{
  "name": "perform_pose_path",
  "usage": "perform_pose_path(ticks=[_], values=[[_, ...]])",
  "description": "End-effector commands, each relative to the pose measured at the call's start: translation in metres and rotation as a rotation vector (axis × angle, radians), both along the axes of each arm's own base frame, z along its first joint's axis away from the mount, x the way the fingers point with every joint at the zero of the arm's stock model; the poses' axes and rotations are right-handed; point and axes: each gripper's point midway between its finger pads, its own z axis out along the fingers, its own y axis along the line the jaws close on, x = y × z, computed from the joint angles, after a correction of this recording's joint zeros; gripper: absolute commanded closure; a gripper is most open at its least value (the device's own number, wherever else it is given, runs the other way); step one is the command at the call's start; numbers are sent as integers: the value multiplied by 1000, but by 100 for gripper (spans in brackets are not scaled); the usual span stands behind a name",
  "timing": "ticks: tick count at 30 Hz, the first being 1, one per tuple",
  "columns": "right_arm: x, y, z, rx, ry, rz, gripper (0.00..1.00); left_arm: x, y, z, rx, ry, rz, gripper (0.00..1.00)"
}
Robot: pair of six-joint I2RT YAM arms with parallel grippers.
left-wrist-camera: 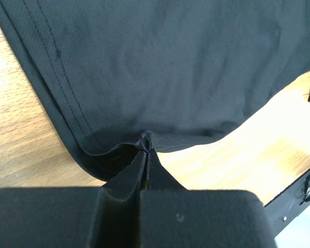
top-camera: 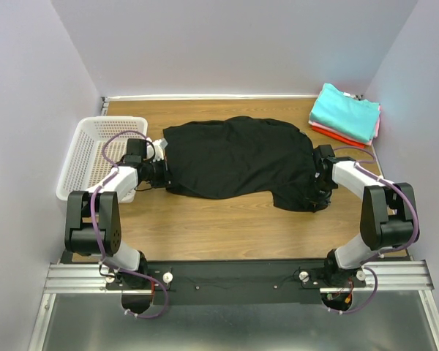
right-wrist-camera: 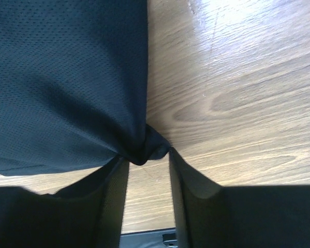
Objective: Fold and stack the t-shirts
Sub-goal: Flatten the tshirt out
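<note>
Black, finely perforated knit cloth is making up the large black t-shirt (top-camera: pixel 238 157), which is lying spread and rumpled across the middle of the brown wood-grain counter (top-camera: pixel 219 227). A double-stitched hem is running along its edge.

The left hand (left-wrist-camera: pixel 144 149) is pressing its fingers together on a small tuck of that hem at the shirt's left edge. The right hand (right-wrist-camera: pixel 149 155) is standing at the opposite edge with its fingers apart. Wood is showing between them and a bunched nub of cloth is sitting between the tips, but a firm clamp there cannot be confirmed.

Judging from this placement, the two hands are taking opposite edges so that the limp fabric can be tensioned and lifted evenly for a fold.

Folded soft tees are sitting stacked in the far right corner. A teal t-shirt (top-camera: pixel 344 110) is lying on top, while a red-orange t-shirt (top-camera: pixel 335 134) and a pink t-shirt (top-camera: pixel 378 121) are showing only as edges beneath. A white plastic lattice basket (top-camera: pixel 95 153) is standing just beside the left hand.
</note>
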Motion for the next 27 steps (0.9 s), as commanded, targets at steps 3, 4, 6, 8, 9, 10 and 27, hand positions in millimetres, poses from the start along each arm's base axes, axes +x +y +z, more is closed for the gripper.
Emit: perform_pose_path(ticks=[3, 4, 6, 8, 9, 10, 27], values=[[11, -5, 8, -18, -67, -24, 45, 8, 9, 4, 65, 4, 13, 100], [10, -7, 10, -28, -68, -33, 42, 11, 10, 7, 70, 1, 21, 100], [11, -9, 13, -39, -74, -36, 37, 16, 13, 9, 83, -1, 42, 100], [10, -11, 13, -38, -63, -44, 37, 21, 14, 9, 88, -1, 61, 100], [9, -12, 13, -37, -58, -46, 38, 26, 15, 10, 91, -2, 68, 100], [8, -11, 13, -33, -55, -45, 39, 27, 15, 9, 89, 1, 74, 100], [9, -18, 4, -53, -44, -56, 50, 41, 10, 11, 58, 7, 79, 100]])
